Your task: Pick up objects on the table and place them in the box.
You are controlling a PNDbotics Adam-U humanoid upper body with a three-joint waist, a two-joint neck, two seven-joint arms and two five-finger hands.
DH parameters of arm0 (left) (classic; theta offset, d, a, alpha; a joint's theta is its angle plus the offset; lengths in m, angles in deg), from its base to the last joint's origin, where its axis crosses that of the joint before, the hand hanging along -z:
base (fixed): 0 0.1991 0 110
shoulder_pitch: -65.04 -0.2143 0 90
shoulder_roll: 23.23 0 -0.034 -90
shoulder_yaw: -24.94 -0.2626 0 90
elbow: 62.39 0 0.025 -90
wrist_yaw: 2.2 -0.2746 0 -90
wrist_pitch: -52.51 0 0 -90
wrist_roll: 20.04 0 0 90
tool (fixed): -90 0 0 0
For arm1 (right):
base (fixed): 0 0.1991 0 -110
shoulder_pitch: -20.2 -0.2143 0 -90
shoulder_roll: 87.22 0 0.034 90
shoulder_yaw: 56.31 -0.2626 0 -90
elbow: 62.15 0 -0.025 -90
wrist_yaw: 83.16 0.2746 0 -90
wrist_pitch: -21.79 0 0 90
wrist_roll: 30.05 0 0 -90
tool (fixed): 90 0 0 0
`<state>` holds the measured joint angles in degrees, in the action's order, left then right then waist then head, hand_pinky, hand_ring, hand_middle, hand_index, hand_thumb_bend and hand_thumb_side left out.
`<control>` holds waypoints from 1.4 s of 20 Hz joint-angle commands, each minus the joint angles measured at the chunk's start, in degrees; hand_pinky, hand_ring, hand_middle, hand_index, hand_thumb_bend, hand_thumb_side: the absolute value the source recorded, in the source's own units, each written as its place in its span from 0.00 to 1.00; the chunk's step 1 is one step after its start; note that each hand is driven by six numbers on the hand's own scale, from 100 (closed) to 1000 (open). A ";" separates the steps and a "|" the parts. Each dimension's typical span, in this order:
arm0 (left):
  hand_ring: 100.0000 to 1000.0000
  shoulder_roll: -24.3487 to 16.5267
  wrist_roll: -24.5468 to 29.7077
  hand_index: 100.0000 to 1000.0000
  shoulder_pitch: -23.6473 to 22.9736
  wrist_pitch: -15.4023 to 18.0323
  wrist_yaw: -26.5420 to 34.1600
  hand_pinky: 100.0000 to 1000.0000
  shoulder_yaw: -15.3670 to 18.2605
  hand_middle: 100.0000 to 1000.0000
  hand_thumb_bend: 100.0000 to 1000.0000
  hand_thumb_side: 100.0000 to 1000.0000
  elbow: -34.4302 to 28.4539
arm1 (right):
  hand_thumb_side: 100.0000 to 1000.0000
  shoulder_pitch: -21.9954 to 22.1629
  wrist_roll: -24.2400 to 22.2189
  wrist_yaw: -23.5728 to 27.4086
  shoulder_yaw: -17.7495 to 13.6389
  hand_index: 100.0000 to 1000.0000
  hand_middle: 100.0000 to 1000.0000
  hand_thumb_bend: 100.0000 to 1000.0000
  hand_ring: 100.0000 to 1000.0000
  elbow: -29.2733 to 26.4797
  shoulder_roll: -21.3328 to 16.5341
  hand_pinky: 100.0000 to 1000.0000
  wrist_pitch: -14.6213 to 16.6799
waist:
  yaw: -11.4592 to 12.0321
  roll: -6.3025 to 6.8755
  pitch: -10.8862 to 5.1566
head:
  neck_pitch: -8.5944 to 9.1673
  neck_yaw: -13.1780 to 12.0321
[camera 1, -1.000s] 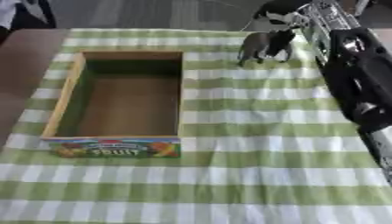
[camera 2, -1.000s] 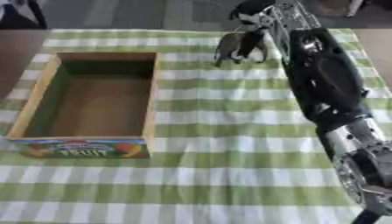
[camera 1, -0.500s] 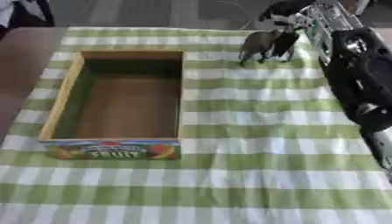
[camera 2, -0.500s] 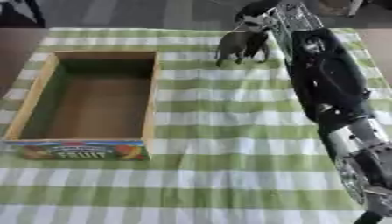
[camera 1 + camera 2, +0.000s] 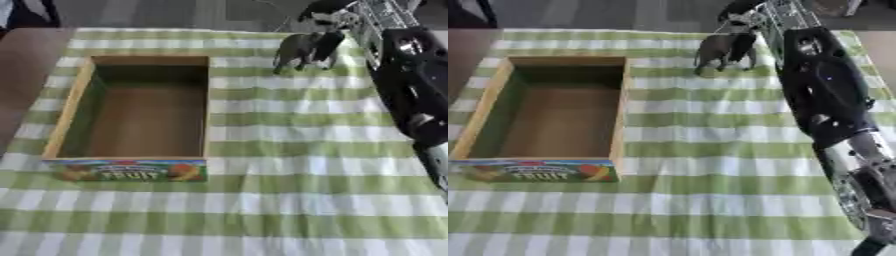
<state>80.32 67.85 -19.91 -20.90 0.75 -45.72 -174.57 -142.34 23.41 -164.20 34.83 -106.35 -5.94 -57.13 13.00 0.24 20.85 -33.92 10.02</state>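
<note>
I have the right hand (image 5: 325, 20) out at the far edge of the tabletop (image 5: 289, 150), its fingers still open about a grey toy elephant (image 5: 302, 49), whose feet look to be on or just above the green checked cloth. The wooden fruit box (image 5: 70, 105) stands well apart to the left, holding nothing. So I judge nothing is placed yet: lift, carry and drop remain. My left hand shows nowhere.
</note>
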 commanded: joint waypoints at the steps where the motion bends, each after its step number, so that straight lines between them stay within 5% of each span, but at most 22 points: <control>1: 0.30 -0.45 0.26 0.51 0.39 0.06 -0.22 0.26 0.32 0.68 0.00 0.77 -0.62 | 0.33 -1.67 -0.80 -0.09 -0.01 1.00 1.00 0.22 1.00 -0.41 -0.69 0.97 0.12 | 0.15 0.02 -0.93 | 0.75 0.11; 14: 0.30 -0.18 0.43 0.51 0.70 -0.15 -0.09 0.26 0.41 0.68 0.00 0.79 -0.48 | 0.32 -1.98 -2.56 -3.55 0.10 1.00 0.96 0.18 1.00 0.68 0.04 0.96 -0.14 | 0.80 -0.61 -0.14 | 1.35 0.42; 22: 0.30 -0.20 0.53 0.51 0.75 -0.32 -0.12 0.26 0.47 0.68 0.00 0.79 -0.48 | 0.29 -1.99 -0.65 -3.48 -0.19 0.86 0.86 0.00 0.97 1.23 0.12 0.93 0.34 | 0.70 -0.77 -0.23 | 1.47 0.39; 28: 0.30 -0.19 0.56 0.51 0.77 -0.38 -0.18 0.26 0.54 0.68 0.00 0.79 -0.46 | 0.25 -2.14 1.10 -4.17 -0.25 0.80 0.81 0.00 0.95 1.45 0.20 0.92 0.50 | 0.56 -0.84 -0.23 | 1.24 0.47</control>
<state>80.79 68.39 -19.48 -21.32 0.73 -45.71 -174.40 -142.92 23.89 -167.77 34.91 -104.39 -4.88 -56.59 13.58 -0.71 21.79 -33.11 10.31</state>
